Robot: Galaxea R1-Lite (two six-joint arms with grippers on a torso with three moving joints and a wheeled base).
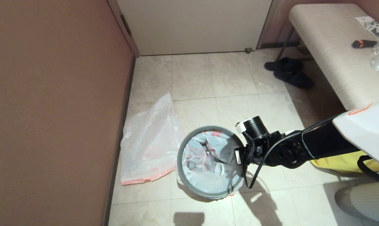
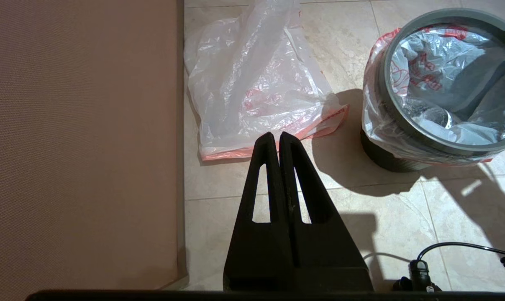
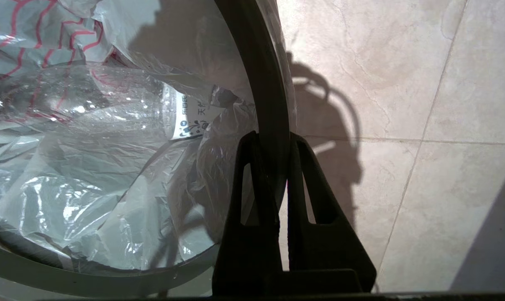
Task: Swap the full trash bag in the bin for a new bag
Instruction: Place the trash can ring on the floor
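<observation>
The right gripper (image 3: 273, 140) pinches the grey ring (image 3: 258, 75) of the bin (image 1: 208, 188), which holds the full bag (image 1: 205, 157), while the new bag (image 1: 148, 144) lies flat beside the wall (image 1: 51, 110), near the shut left gripper (image 2: 275, 140).

1. The head view looks steeply down from above onto the tiled floor (image 1: 192, 75), with the bin (image 1: 208, 188) near and the door (image 1: 192, 25) far.
2. The left wrist view looks forward and down past its shut fingers (image 2: 273, 167), from near, low on the left beside the wall (image 2: 80, 138); it shares the bin (image 2: 386, 154) and the new bag (image 2: 252, 79) with the head view.
3. The right wrist view sits very close at the grey ring rim (image 3: 269, 96), which all three views share.
</observation>
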